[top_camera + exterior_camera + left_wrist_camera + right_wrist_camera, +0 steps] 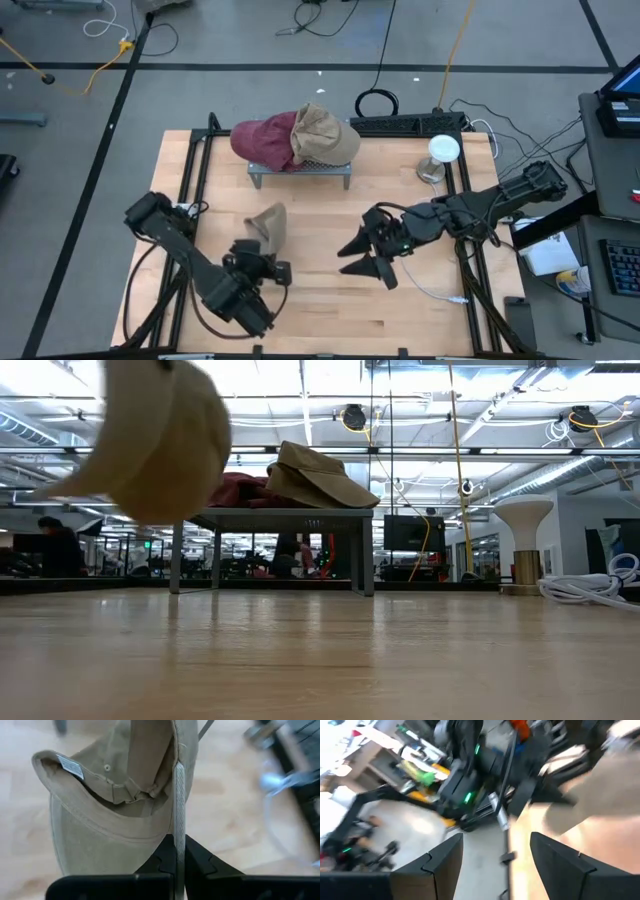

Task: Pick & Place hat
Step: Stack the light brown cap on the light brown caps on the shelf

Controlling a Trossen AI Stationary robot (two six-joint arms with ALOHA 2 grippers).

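Note:
A tan cap hangs from my left gripper over the table's near left part. In the low view the cap floats clear of the tabletop. The left wrist view shows its inside, with a white label. A maroon cap and a second tan cap lie on a small grey stand at the far edge. My right gripper hovers open over the table's middle right, its fingers spread and touching nothing. My left gripper is shut on the tan cap's thin edge, pinched between the two fingers, which lie along that edge. The cap is lifted clear of the table and extends forward past the fingertips with its hollow side toward the wrist camera.
A white mushroom-shaped object stands on the far right of the table, next to a black power strip and cables. A thin white cable lies on the wood near the right arm. Bare wood runs along the near edge.

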